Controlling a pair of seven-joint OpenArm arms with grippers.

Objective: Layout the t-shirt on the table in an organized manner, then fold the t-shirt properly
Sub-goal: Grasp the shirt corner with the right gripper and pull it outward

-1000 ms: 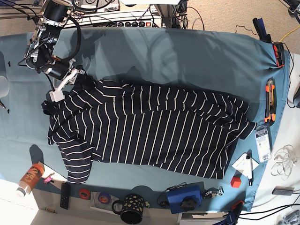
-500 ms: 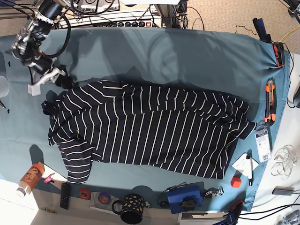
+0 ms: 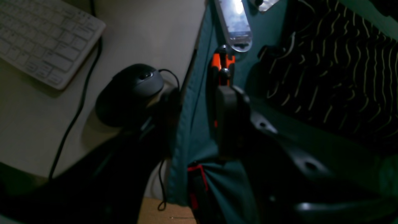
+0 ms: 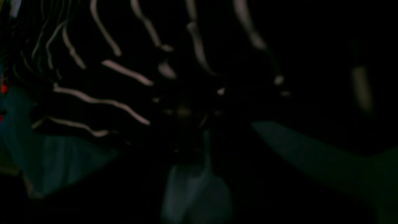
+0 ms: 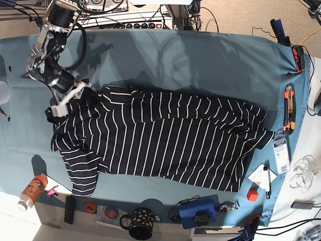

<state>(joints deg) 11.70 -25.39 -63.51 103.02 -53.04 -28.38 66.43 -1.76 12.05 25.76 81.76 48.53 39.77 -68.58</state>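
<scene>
Base view: dark navy fabric t-shirt with thin white stripes (image 5: 160,140) spread on teal cloth-covered table (image 5: 200,65). Right claw (image 5: 67,98), white-tipped, at shirt's upper corner; grip cannot be told, cloth directly beneath. Left claw (image 3: 199,124) jaws parted, empty, orange-handled cutter (image 3: 222,67) just ahead.

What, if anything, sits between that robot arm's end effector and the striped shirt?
Nothing visible does. The right end effector is already at the upper left corner of the dark navy, white-striped fabric t-shirt, which lies on the teal cloth-covered table.
</scene>
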